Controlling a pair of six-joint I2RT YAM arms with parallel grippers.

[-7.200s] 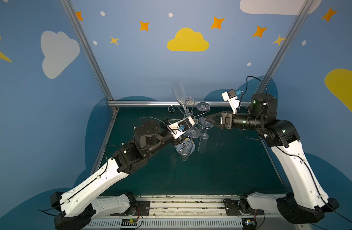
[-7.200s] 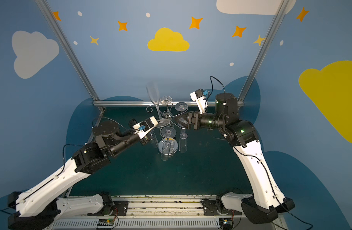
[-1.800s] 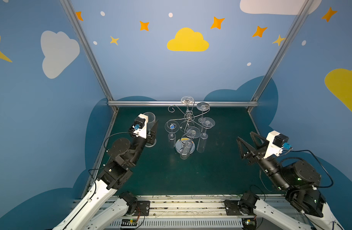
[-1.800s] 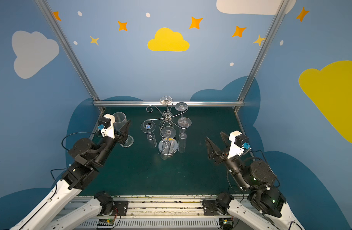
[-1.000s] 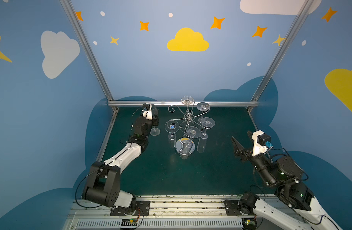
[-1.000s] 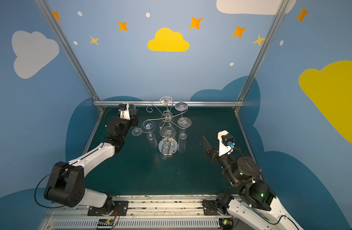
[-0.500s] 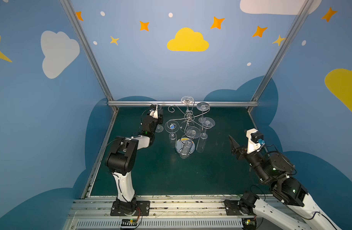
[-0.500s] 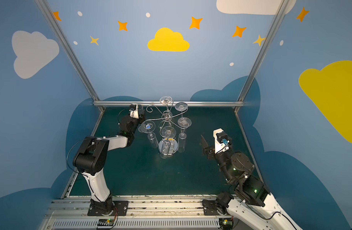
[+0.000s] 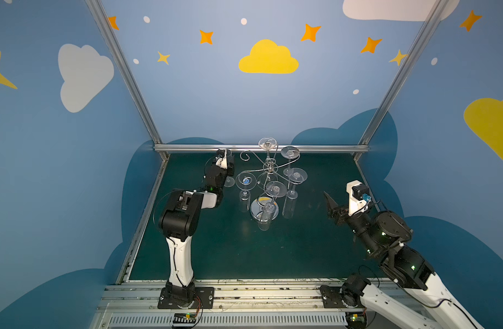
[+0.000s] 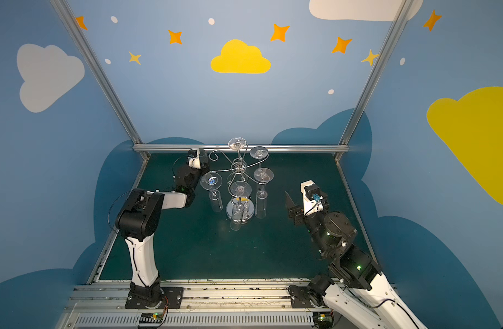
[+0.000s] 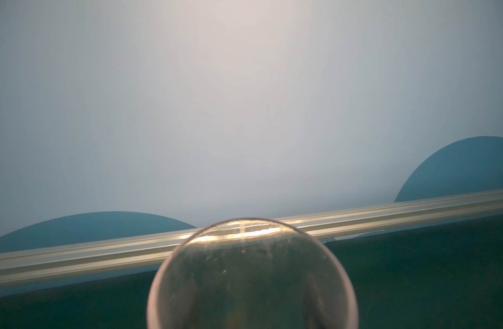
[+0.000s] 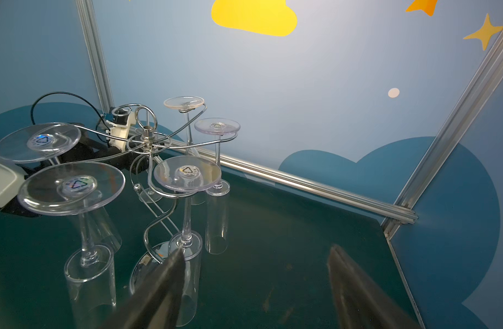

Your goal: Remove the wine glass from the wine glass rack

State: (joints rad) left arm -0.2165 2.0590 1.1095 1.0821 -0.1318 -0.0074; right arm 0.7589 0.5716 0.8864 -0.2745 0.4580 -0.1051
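Currently: clear stemmed wine glass (image 11: 251,273) between half-closed left gripper (image 9: 228,163) jaws, off chrome scroll-arm wine glass rack (image 12: 146,135) just beside; right gripper (image 12: 257,250) spread wide, empty. Set foot flat below jaws before you release.

Light is being mirrored by the polished chrome wire of the wine glass rack (image 12: 146,136) and its round base (image 9: 254,210). The wine glass (image 11: 251,273) is being shown as clear, smooth and faintly smeared. The dark green tabletop (image 9: 216,250) is being rendered matt and scuffed, the frame rail (image 9: 330,148) as brushed metal, the arm shells (image 9: 179,256) as smooth white plastic.
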